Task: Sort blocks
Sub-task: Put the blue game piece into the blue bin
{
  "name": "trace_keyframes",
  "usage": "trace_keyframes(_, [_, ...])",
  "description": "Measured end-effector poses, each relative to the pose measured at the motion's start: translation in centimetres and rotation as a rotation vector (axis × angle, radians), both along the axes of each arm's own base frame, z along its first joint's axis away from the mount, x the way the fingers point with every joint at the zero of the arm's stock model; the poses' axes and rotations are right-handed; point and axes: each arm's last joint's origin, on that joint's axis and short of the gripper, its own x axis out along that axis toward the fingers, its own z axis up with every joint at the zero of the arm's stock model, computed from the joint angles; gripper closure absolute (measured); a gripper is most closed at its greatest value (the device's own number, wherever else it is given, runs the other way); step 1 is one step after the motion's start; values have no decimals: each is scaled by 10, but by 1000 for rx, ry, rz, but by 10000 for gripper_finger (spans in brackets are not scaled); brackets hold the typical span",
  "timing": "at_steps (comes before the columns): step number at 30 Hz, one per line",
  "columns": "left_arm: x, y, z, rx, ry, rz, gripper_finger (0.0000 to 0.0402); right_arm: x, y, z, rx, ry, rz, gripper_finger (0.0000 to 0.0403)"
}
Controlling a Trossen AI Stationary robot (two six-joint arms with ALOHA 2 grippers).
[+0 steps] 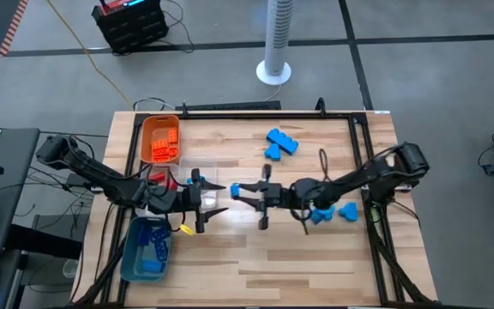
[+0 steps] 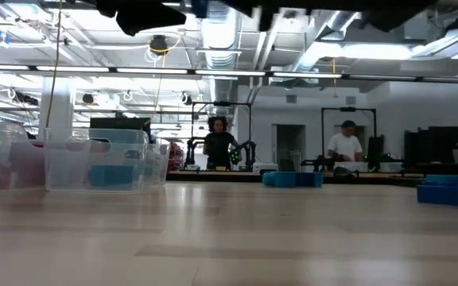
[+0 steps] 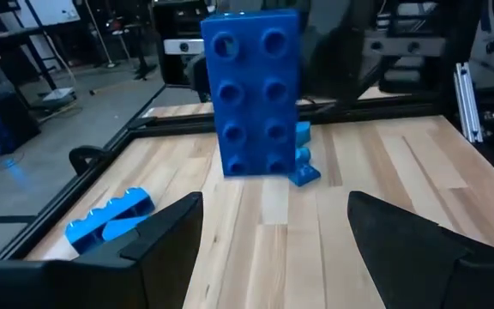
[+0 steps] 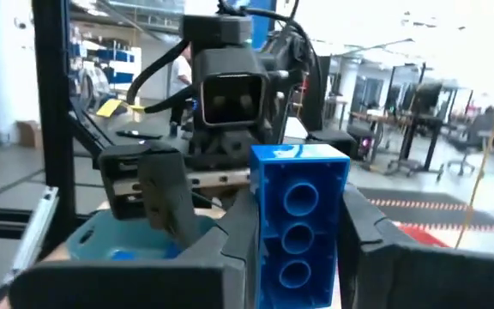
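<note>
From my seat, both arms are matte black, built of slim jointed links with rounded housings at the elbows. The left claw (image 1: 202,196) carries plain black fingers and a yellow tag hanging beneath. The right claw (image 1: 245,196) has the same dark fingers (image 4: 234,236), broad and flat-faced, with thin black cables looping along its forearm. Through the right wrist view I see the left arm's wrist head-on: a boxy black camera housing with a rectangular window, cables arching over it.

orange tray (image 1: 159,139) table's back-left | teal tray (image 1: 147,251) front-left | white fan (image 1: 276,43) on floor behind
</note>
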Motion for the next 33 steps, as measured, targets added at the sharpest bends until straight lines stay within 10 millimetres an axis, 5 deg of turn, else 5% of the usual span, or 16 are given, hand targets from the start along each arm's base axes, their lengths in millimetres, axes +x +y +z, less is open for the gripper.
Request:
trace_keyframes(12, [0, 0, 2, 2, -14, 0, 133, 49, 15, 12, -117, -9, 54, 315])
trace_keyframes(21, [0, -1, 2, 15, -17, 4, 277, 52, 13, 11, -114, 1, 47, 315])
trace_keyframes(23, [0, 0, 3, 12, -23, 6, 278, 52, 12, 10, -103, 14, 44, 313])
trace_keyframes(33, [-1, 0, 3, -20, -21, 21, 278, 37, 4, 20, -49, 212, 26, 204])
